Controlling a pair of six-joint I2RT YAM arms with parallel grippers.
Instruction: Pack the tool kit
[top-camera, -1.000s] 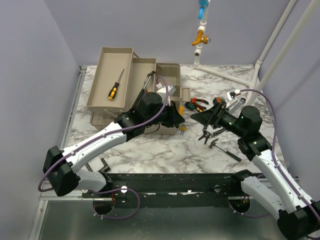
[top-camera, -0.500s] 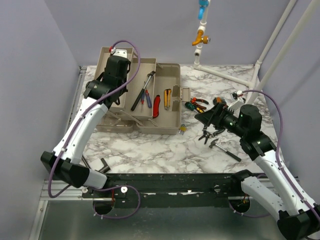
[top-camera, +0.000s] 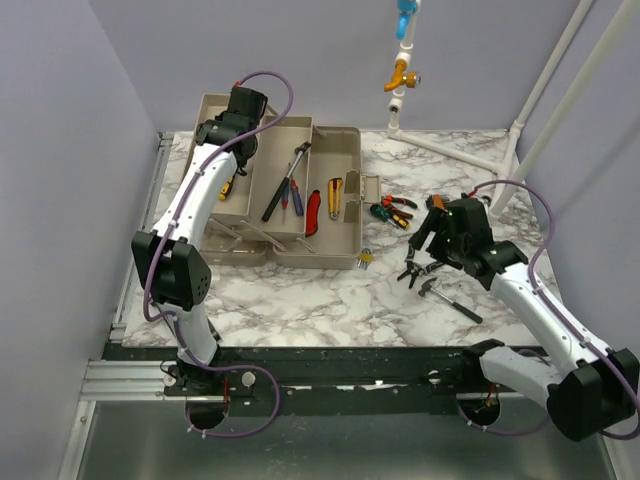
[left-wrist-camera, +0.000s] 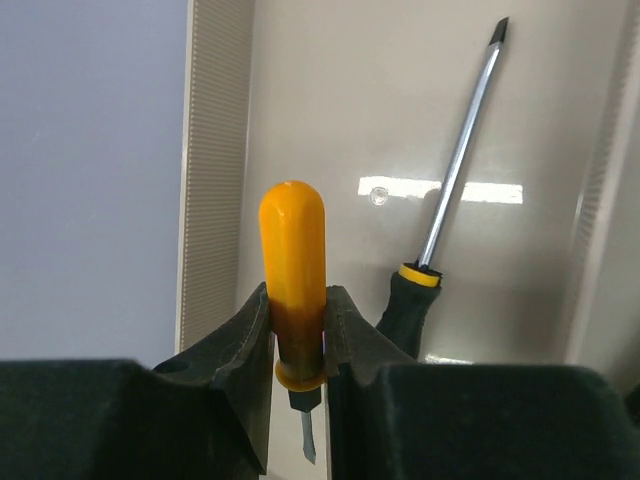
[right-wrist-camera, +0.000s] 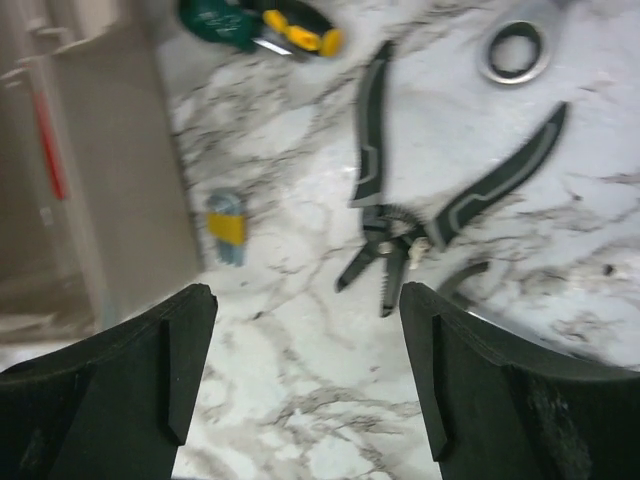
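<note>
The beige toolbox (top-camera: 340, 133) lies open at the back left with its trays spread out. My left gripper (top-camera: 225, 135) hangs over the leftmost tray (left-wrist-camera: 380, 100). It is shut on a yellow-handled screwdriver (left-wrist-camera: 292, 260), gripped low on the handle with the blade pointing back between the fingers (left-wrist-camera: 298, 345). A black-and-yellow screwdriver (left-wrist-camera: 450, 190) lies in that tray. My right gripper (top-camera: 425, 240) is open and empty above the black pliers (right-wrist-camera: 410, 230) on the table.
The middle tray holds a black-handled tool and red and blue screwdrivers; the right section holds a red tool (top-camera: 313, 212) and a yellow-black tool (top-camera: 334, 195). Green-orange screwdrivers (top-camera: 392, 210), a hex key set (right-wrist-camera: 227, 228), a ring wrench (right-wrist-camera: 517, 55) and a hammer-like tool (top-camera: 450, 298) lie right of the box. White pipes stand behind.
My left arm has swung from the front of the toolbox to the back-left tray. My right gripper has tilted down over the pliers.
</note>
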